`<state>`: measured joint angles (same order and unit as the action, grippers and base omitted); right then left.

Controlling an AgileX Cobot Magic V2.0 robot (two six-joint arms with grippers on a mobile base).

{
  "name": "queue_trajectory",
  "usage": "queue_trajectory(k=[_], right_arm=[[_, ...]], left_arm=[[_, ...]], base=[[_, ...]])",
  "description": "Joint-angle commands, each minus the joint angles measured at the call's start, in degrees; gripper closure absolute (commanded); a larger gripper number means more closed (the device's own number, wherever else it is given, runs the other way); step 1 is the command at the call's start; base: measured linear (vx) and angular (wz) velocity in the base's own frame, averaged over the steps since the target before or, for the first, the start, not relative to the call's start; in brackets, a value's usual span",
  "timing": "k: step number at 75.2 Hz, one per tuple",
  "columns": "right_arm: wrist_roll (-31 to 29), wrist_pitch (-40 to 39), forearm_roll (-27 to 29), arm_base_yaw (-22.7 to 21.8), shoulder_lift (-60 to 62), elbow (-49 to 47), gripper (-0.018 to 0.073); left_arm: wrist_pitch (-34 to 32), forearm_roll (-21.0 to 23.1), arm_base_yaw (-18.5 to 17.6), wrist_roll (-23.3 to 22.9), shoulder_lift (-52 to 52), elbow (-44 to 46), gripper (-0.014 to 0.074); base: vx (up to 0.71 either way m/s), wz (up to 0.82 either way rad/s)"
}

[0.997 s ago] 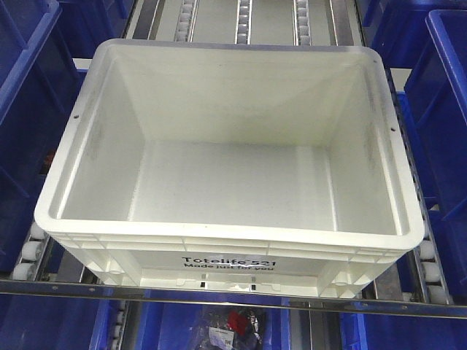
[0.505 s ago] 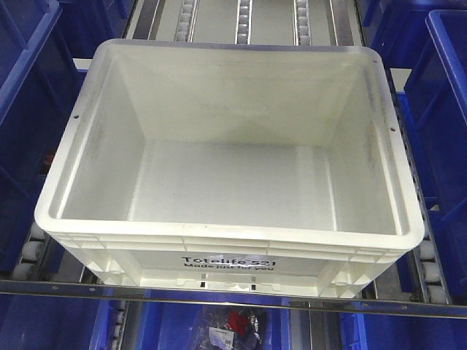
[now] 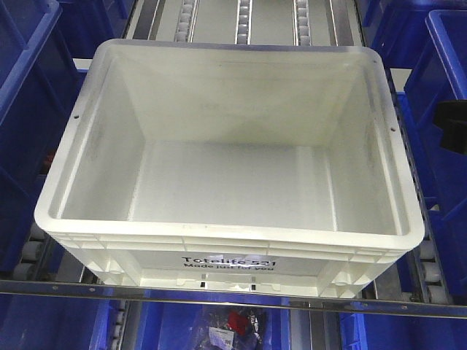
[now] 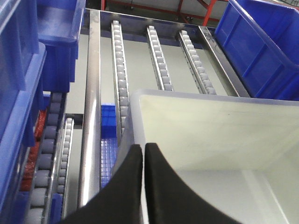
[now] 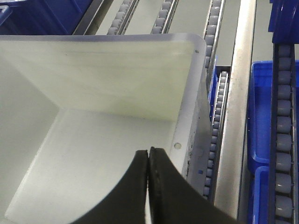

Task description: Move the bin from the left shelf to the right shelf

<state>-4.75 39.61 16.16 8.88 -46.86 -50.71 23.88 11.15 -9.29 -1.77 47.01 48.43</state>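
**Clearances.** The bin (image 3: 219, 235) sits on the roller tracks (image 3: 243, 18) of the shelf. Its front wall is just behind the front rail (image 3: 219, 297). Note the left blue bin (image 3: 29, 109) and the right blue bin (image 3: 438, 87). Each lies close beside a side rim, so lateral room is narrow. Behind the far rim the roller lane is open. In the left wrist view, a steel divider (image 4: 92, 93) runs just beside the bin's left rim. The right wrist view shows a matching steel rail (image 5: 236, 93) along the right rim.

**Orientation.** The bin stands upright with its open top facing up. Its long axis runs left to right across the front view. The printed face (image 3: 228, 262) points toward the front rail.

**End effectors.**
- The left end effector (image 4: 143, 147) has its fingers pressed together and holds nothing. It sits out to the left of the bin.
- The right end effector (image 5: 148, 150) also has its fingers together and holds nothing. It sits just outside the bin's right rim.

**Changes.**
- The bin shows no visible shift since half a second ago.
- A dark shape (image 3: 452, 125) has come into view at the right edge, over the right blue bin. You cannot tell from this view what it is.
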Motion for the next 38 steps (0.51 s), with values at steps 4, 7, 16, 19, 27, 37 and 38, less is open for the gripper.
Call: queue_trajectory(k=[4,7,16,19,27,37,38], right_arm=[[-1.32,-3.45,0.6,-0.04,-1.1,-1.89,0.0564],[-2.04,-3.13,0.55,-0.04,-1.59,-1.89,0.0564],[-3.68,-1.69,0.49,-0.04,-3.07,-1.89,0.0561],[-4.06,-1.14,0.49,-0.04,-3.59,-1.89,0.0561],[-4.12,-0.47,0.49,-0.04,-5.21,-2.07,0.0559],[-4.12,-0.67,0.61,-0.04,-6.8,-2.07,0.0558],[-4.12,-0.73,0.61,-0.04,-6.93,-2.07,0.0558]], left_arm=[[-2.9,1.01,0.1,0.43,1.1,1.96,0.0603],[-1.71,1.01,0.1,1.77,1.66,1.96,0.0603],[2.89,1.01,0.1,5.95,3.74,1.96,0.0603],[4.36,1.01,0.1,6.02,4.63,1.96,0.0603],[7.44,1.01,0.1,6.02,7.26,3.48,0.0603],[11.32,1.01,0.1,6.02,11.64,7.93,0.0603],[11.65,1.01,0.1,6.02,12.11,8.41,0.0603]], base=[[0.0,0.0],[0.0,0.0],[0.0,0.0],[0.0,0.0],[0.0,0.0],[0.0,0.0],[0.0,0.0]])
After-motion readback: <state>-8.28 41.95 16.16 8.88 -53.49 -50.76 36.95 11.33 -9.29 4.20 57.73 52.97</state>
